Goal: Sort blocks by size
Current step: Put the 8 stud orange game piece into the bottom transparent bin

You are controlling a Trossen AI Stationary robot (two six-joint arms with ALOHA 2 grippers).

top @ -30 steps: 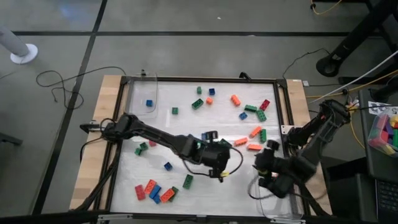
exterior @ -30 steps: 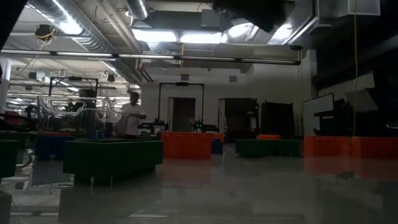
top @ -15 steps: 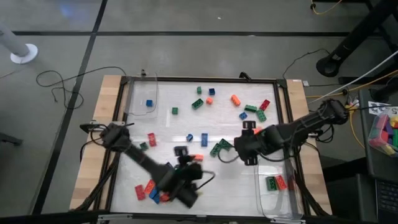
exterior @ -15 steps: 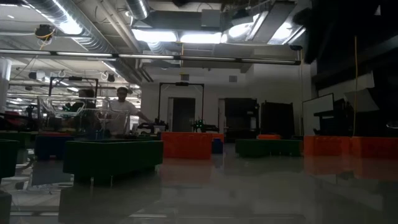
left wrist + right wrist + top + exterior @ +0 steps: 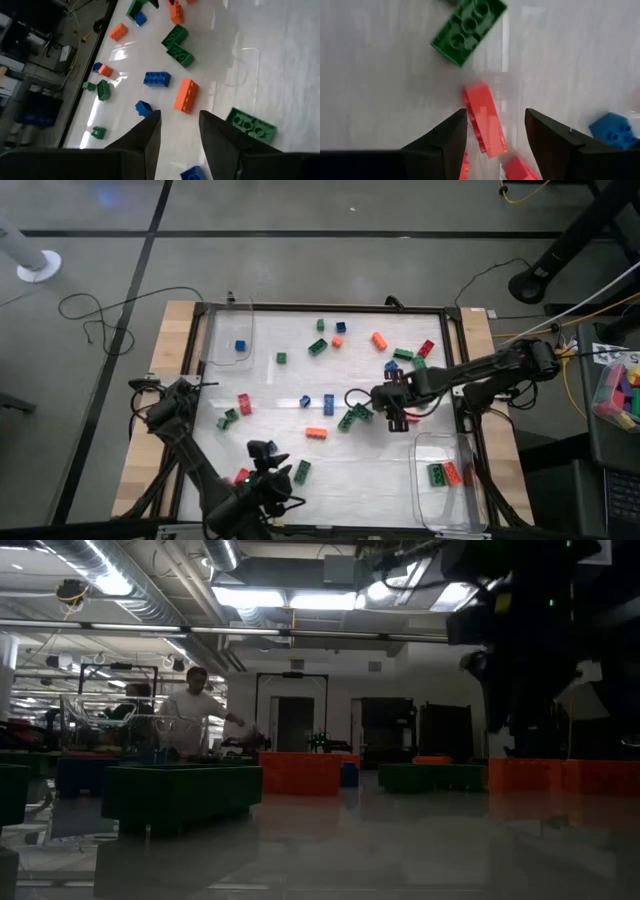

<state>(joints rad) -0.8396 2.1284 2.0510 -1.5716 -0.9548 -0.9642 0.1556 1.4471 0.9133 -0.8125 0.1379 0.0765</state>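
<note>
A: Starting at the left, where is the left pincer (image 5: 268,480)?

B: Raised above the near edge of the table (image 5: 350,470), next to a long green brick (image 5: 301,471). From its wrist camera the two fingers (image 5: 150,131) stand apart with nothing between them, so it is released. A long orange brick (image 5: 186,95) and a long blue brick (image 5: 157,78) lie ahead of it on the white surface.

A: And the blocks themselves?

B: Scattered across the table. A small blue brick (image 5: 239,346) sits alone inside the clear tray (image 5: 246,330) at the far left corner. A red brick (image 5: 243,404) and some green ones lie at mid-left, and more red, orange, green and blue ones spread over the middle and far right.

A: The right side?

B: The right pincer (image 5: 393,412) reaches in over the middle right of the table. Its fingers (image 5: 451,137) are spread, hovering above a long red brick (image 5: 484,118) that lies flat; they are not gripping it. A long green brick (image 5: 468,29) lies just beyond, and a small blue one (image 5: 612,129) off to the side.

A: Anything sorted yet?

B: The clear bin (image 5: 428,448) at the near right corner holds a green brick (image 5: 436,474) and a red brick (image 5: 451,473) side by side.
</note>
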